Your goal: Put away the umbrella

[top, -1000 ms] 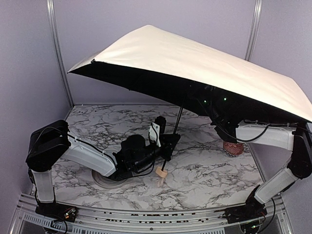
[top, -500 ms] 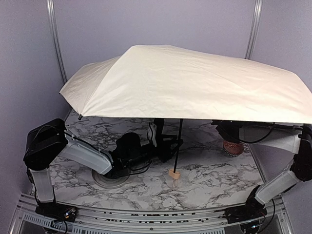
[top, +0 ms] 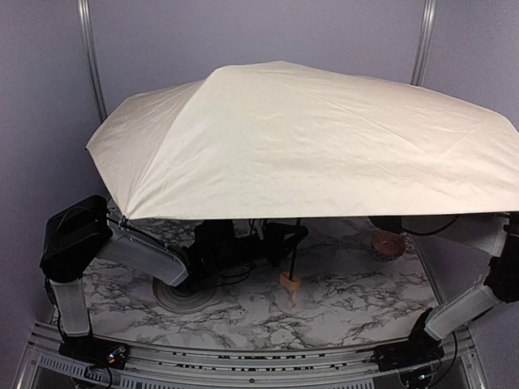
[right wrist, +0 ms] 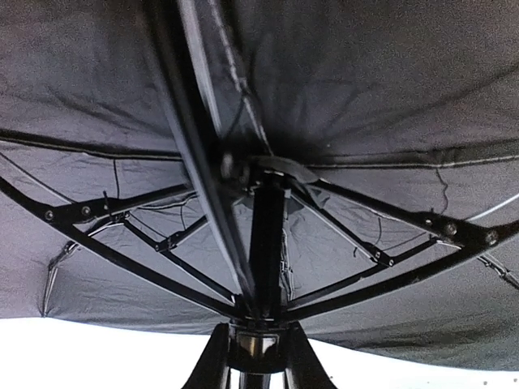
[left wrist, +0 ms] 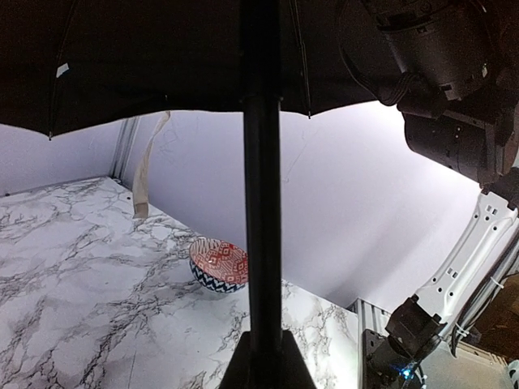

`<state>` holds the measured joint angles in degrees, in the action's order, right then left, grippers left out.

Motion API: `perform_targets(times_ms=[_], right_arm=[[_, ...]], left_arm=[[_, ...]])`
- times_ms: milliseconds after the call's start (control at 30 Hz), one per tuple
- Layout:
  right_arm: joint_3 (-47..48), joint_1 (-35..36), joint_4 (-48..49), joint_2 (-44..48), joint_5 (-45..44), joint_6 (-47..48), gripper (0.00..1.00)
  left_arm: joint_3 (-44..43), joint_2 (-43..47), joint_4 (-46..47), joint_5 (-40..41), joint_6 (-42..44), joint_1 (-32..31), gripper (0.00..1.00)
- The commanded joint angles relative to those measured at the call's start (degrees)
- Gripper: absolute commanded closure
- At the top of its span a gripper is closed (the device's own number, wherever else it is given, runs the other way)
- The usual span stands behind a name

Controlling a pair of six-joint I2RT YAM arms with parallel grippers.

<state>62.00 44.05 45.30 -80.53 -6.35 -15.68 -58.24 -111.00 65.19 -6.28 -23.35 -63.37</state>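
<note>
Umbrella (top: 308, 138) stands fully open over the table (top: 365, 284), handle (top: 289, 282) low at centre. Left claw (left wrist: 263, 366) is clamped on its shaft (left wrist: 262, 203); right claw (right wrist: 258, 358) pinches the slider (right wrist: 259, 334) under the ribs (right wrist: 122, 259). Risk: the wide canopy (top: 243, 162) levers the thin shaft loose.

The umbrella (top: 308, 138) is coloured cream on its outside, while its lining (right wrist: 365, 81), ribs (right wrist: 122, 259) and shaft (left wrist: 261, 203) are black. Its handle (top: 289, 284) is tan. The table (top: 357, 296) is patterned as white marble, veined with grey and black. A bowl (left wrist: 219, 265) is marked inside with a red and white diamond pattern and outside with a dark blue and white zigzag. The walls (top: 243, 32) are tinted pale lilac-grey.
</note>
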Motion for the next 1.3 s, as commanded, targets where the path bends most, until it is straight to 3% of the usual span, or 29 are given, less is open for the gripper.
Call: perform_targets(times_ms=[0,100,167,367,533,667,967,1267], right_arm=[[3.47,0.6,-1.19,2.65,3.98,2.85,0.95],[1.71,0.55,-2.09,4.32,6.25,6.1,0.66],[-0.67,0.27,-0.82,5.77,7.01,7.33,0.56],[-5.84,-3.87,4.17,6.83,19.6,6.67,0.36],[-7.21,-11.35,11.34,2.38,30.88,-3.42,0.28],[-3.39,-13.75,16.45,-2.77,39.16,-9.6,0.15],[1.76,-14.43,22.17,-7.38,46.19,-15.55,0.16],[1.8,-20.24,34.59,-10.87,52.53,-28.57,0.24]], left_arm=[[-0.44,2.69,1.99,-1.02,-1.4,0.27,1.0],[0.81,4.97,4.94,0.19,-1.42,0.32,1.0],[0.94,6.2,5.79,0.83,-0.75,0.34,1.0],[0.04,5.86,7.27,0.84,0.62,0.25,1.0],[-0.19,5.08,8.27,0.11,3.12,0.2,1.0],[-0.81,3.99,9.06,-2.82,3.37,0.26,1.0],[-0.34,2.16,16.72,-9.59,0.09,0.51,1.0],[-0.03,3.48,18.7,-15.3,-0.94,0.95,1.0]])
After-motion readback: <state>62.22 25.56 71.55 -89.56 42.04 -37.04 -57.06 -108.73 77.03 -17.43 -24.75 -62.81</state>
